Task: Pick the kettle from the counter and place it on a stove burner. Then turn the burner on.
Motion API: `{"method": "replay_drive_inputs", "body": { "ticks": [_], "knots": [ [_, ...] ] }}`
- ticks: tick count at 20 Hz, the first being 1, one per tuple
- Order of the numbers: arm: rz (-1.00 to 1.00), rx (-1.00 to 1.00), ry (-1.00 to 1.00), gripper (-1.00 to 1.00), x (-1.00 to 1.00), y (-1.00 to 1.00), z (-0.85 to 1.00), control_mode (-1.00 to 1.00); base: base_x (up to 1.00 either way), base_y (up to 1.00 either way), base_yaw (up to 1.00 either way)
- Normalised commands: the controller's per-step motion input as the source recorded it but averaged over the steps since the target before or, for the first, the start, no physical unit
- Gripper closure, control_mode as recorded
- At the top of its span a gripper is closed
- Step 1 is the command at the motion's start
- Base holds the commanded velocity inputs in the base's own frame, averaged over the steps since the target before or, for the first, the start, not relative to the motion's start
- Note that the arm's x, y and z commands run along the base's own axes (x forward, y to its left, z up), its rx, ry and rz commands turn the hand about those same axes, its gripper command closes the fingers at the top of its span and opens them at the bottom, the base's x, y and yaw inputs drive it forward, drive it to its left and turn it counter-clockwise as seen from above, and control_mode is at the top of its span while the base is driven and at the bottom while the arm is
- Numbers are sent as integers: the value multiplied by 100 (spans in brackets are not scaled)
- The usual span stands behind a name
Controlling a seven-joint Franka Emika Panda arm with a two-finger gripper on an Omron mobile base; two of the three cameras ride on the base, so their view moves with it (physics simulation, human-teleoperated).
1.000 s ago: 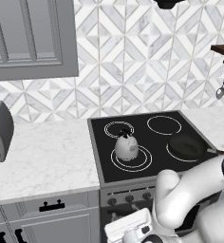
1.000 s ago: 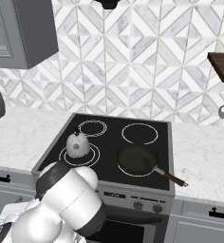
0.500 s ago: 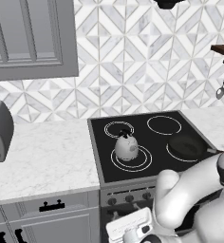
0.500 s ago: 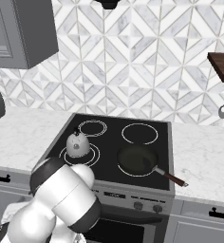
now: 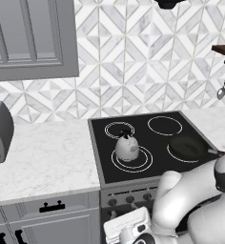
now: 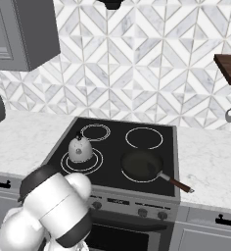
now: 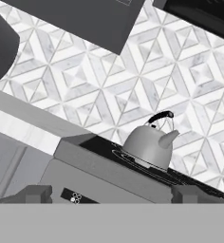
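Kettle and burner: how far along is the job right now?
Done: the kettle sits upright on the stove burner, the large double-ringed circle at the front left of the cooktop. In hand: nothing; the jaws are open, low in front of the stove. Left: turning the burner on; its disc is black, and the knobs look untouched.

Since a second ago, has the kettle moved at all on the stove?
No. The kettle sits on the same front-left double-ringed stove burner, in the left base view and the right base view alike, with the frying pan opposite unchanged.
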Motion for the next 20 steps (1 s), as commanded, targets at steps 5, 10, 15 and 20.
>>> {"method": "replay_drive_inputs", "body": {
  "ticks": [5, 10, 15, 20],
  "knots": [
    [3, 2, 0, -100, 53, -29, -16, -100, 0, 0, 0],
    [4, 2, 0, -100, 50, -31, -22, -100, 0, 0, 0],
    [4, 3, 0, -100, 48, -36, -21, -100, 0, 0, 0],
    [5, 3, 0, -100, 46, -37, -19, -100, 0, 0, 0]
  ]
}}
